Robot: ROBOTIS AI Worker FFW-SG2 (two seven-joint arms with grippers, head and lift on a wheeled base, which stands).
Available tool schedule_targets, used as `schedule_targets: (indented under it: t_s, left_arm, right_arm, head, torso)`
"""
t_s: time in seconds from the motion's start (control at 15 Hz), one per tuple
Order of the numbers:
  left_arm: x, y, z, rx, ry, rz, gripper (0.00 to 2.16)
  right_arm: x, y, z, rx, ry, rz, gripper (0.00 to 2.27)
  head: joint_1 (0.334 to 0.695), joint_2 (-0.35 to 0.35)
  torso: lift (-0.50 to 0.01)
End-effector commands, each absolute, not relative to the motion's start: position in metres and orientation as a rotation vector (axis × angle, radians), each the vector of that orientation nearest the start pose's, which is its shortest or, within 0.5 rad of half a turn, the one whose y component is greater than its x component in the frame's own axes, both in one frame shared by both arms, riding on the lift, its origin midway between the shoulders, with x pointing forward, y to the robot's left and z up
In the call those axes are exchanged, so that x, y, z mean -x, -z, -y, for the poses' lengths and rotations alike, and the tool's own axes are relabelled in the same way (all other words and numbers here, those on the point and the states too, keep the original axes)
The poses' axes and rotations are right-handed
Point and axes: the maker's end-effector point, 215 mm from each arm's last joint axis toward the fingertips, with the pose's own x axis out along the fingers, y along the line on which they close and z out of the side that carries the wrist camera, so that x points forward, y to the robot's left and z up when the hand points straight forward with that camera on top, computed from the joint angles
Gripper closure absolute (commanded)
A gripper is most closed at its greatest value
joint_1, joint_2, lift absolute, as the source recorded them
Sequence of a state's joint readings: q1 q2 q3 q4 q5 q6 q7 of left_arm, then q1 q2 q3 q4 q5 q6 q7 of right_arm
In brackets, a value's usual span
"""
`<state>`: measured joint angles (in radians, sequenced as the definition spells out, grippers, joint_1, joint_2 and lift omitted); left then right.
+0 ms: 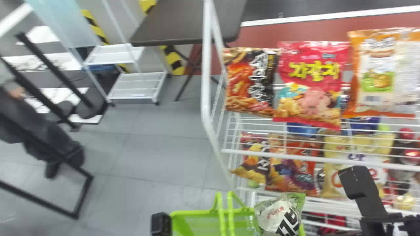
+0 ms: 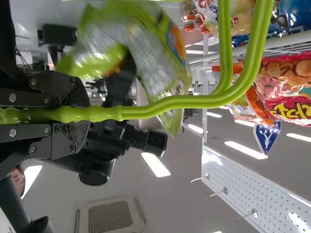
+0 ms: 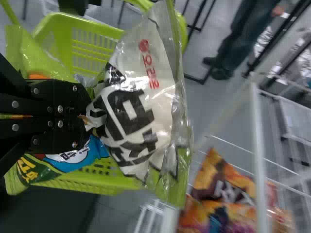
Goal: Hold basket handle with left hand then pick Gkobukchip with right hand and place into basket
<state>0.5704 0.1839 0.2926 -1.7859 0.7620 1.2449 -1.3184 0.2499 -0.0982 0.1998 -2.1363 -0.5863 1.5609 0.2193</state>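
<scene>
Head view: right arm [image 1: 369,201] low, holding Gkobukchip bag [image 1: 277,214] (green basket [image 1: 193,213] beneath).

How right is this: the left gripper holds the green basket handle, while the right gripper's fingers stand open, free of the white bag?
One part is wrong: the right gripper is shut on the white bag, as the right wrist view shows. The left gripper does hold the green basket handle.
</scene>
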Motion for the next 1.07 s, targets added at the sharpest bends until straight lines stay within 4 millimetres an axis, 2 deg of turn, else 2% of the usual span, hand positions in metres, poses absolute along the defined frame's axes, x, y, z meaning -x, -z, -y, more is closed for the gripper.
schedule_targets:
  t_s: [0.0,0.07,0.13,0.2,0.27,0.33,0.53,0.73,0.87,1.0]
  left_arm:
    - [-0.191,0.420,-0.135,1.462,1.054,-0.801,2.16]
    - [-0.191,0.419,-0.135,1.465,1.055,-0.799,2.16]
    - [-0.191,0.418,-0.135,1.466,1.057,-0.796,2.16]
    - [-0.191,0.417,-0.135,1.476,1.058,-0.796,2.16]
    - [-0.191,0.416,-0.135,1.475,1.060,-0.794,2.16]
    - [-0.191,0.416,-0.135,1.475,1.060,-0.794,2.16]
    - [-0.191,0.416,-0.137,1.478,1.057,-0.792,2.16]
    - [-0.191,0.417,-0.137,1.479,1.056,-0.792,2.16]
    - [-0.191,0.417,-0.136,1.479,1.056,-0.794,2.16]
    - [-0.190,0.418,-0.136,1.479,1.054,-0.798,2.16]
  right_arm:
    - [-0.209,0.502,-0.031,-0.357,-0.891,-1.346,2.23]
    - [-0.202,0.506,-0.034,-0.361,-0.901,-1.367,2.22]
    - [-0.196,0.509,-0.037,-0.365,-0.911,-1.381,2.05]
    - [-0.193,0.511,-0.038,-0.363,-0.914,-1.389,1.52]
    - [-0.194,0.511,-0.037,-0.358,-0.911,-1.388,0.35]
    - [-0.196,0.509,-0.038,-0.369,-0.920,-1.374,0.00]
    - [-0.214,0.489,-0.033,-0.391,-0.914,-1.281,0.06]
    - [-0.240,0.459,-0.014,-0.429,-0.887,-1.138,0.05]
    - [-0.285,0.440,0.009,-0.397,-0.802,-0.923,0.05]
    - [-0.340,0.411,0.042,-0.305,-0.689,-0.652,0.05]
  head:
    - [0.695,0.350]
    - [0.695,0.350]
    - [0.695,0.350]
    - [0.695,0.350]
    - [0.695,0.350]
    - [0.695,0.350]
    - [0.695,0.350]
    - [0.695,0.350]
    - [0.695,0.350]
    - [0.695,0.350]
  torso:
    - [0.000]
    - [0.000]
    - [0.000]
    - [0.000]
    - [0.000]
    - [0.000]
    - [0.000]
    - [0.000]
    - [0.000]
    - [0.000]
